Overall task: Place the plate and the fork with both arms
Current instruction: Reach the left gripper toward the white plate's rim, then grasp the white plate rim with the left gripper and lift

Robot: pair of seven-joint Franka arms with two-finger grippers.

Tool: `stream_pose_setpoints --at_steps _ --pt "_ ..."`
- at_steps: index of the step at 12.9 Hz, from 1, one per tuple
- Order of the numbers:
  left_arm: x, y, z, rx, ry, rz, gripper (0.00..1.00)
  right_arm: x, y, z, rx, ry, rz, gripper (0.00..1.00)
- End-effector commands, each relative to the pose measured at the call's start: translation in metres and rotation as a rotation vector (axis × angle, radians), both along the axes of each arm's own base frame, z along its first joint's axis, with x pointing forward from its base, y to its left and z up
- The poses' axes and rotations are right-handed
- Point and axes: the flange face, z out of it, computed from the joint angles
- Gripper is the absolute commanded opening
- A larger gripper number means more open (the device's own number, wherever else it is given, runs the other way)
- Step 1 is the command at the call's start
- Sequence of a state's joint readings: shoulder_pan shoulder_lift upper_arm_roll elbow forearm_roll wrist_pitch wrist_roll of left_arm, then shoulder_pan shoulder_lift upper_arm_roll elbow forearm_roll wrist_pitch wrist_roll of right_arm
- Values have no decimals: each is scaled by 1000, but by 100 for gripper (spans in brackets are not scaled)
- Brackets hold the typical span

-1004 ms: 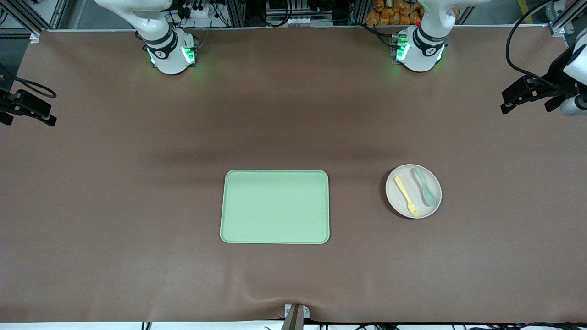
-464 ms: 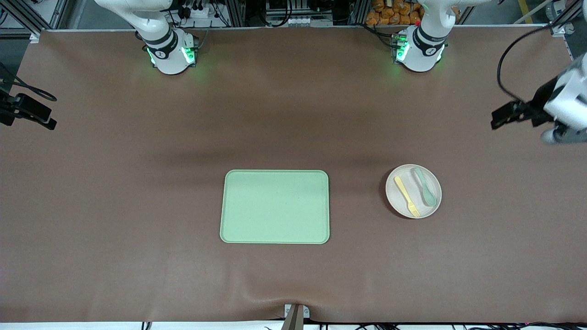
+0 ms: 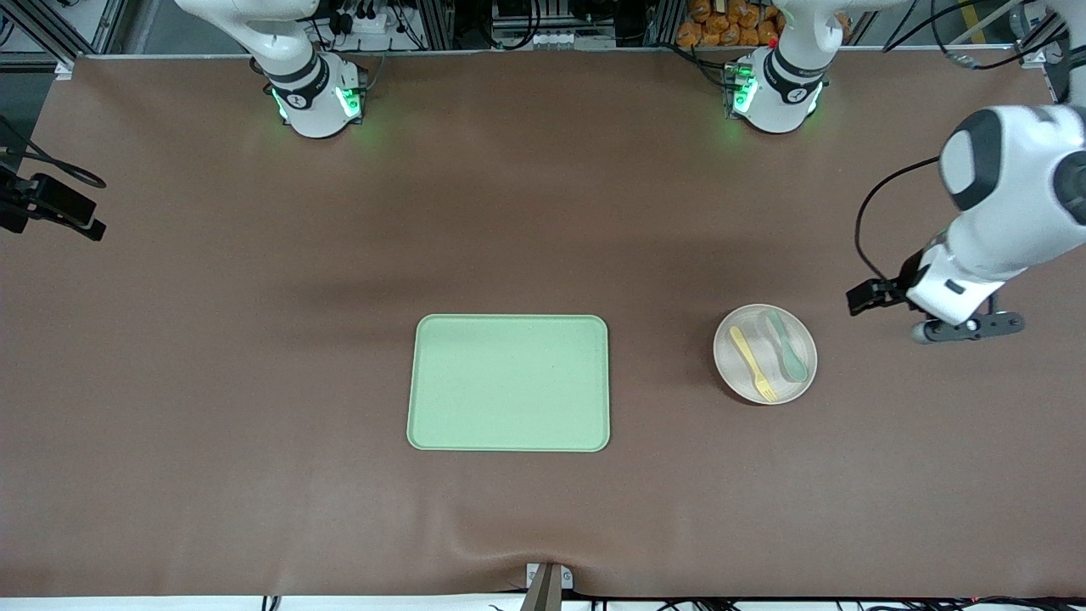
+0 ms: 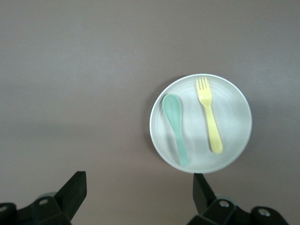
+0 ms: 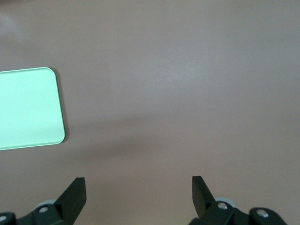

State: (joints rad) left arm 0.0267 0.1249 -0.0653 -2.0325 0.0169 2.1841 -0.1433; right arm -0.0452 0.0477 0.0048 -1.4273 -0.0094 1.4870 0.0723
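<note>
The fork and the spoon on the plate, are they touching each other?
Apart. The left wrist view shows a bare strip of plate between the fork and the spoon along their whole length.

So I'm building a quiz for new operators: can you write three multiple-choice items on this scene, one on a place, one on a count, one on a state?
1. Where does the fork lie?
A. on the tray
B. on the plate
C. on the bare table

2. How many utensils are on the plate?
A. one
B. two
C. three

3. How do the left gripper's jaws stand?
A. open, holding nothing
B. shut on the fork
C. shut on the plate

Key: 1 B, it lies beside the spoon on the plate; 2 B, fork and spoon only; 3 A, the left wrist view shows the jaws apart above bare table.
</note>
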Motion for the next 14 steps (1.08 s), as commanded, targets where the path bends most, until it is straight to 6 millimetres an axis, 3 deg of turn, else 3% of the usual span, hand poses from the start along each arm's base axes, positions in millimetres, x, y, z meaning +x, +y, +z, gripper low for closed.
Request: stream_pose_setpoints --at_steps 1,3,6,8,10,14 --pt "-9 14 -74 -13 -70 41 100 -1 3 1 -6 3 -14 100" --pt "-9 14 -132 -23 -94 42 100 0 4 1 -6 3 -14 100" --pt "-8 14 -187 -39 -117 60 100 0 4 1 -6 3 -14 100" --pt "-9 13 -191 -42 -120 87 100 0 4 1 -6 3 -14 100" --pt "-11 10 -174 -42 -135 98 100 0 4 1 -6 3 -14 100" --pt "-18 10 -184 -39 -83 99 100 0 7 0 -6 4 -8 100"
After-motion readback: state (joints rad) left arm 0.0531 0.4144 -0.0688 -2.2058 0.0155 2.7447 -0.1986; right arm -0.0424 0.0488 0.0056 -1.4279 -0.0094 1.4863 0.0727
